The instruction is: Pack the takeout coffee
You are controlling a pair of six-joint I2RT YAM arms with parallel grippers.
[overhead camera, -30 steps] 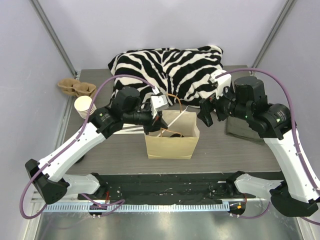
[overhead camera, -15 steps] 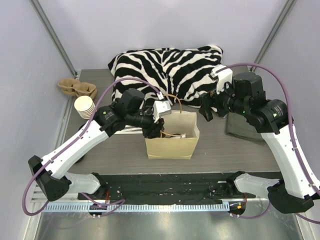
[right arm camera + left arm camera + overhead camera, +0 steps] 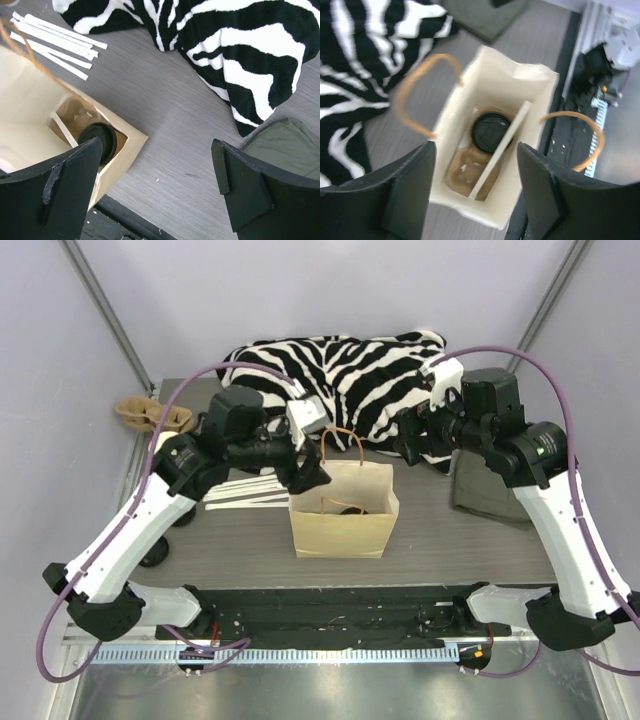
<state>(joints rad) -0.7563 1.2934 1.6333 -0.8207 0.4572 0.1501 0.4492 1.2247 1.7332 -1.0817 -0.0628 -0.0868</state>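
**Straw released inside bag**

The left gripper is rising out of the bag, its fingers parting and now empty. The right gripper is hovering beside the bag, fingers spread wide and empty. Both wrist views are showing the coffee upright on the bag floor. The top view shows it only dimly.

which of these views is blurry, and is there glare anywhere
Left wrist: soft all over, the paper bag and zebra cloth smeared, the takeout coffee just a dark disc. Right wrist: crisp, the table grain clear. Top external: sharp, with glare on the metal sheet at the bottom edge.
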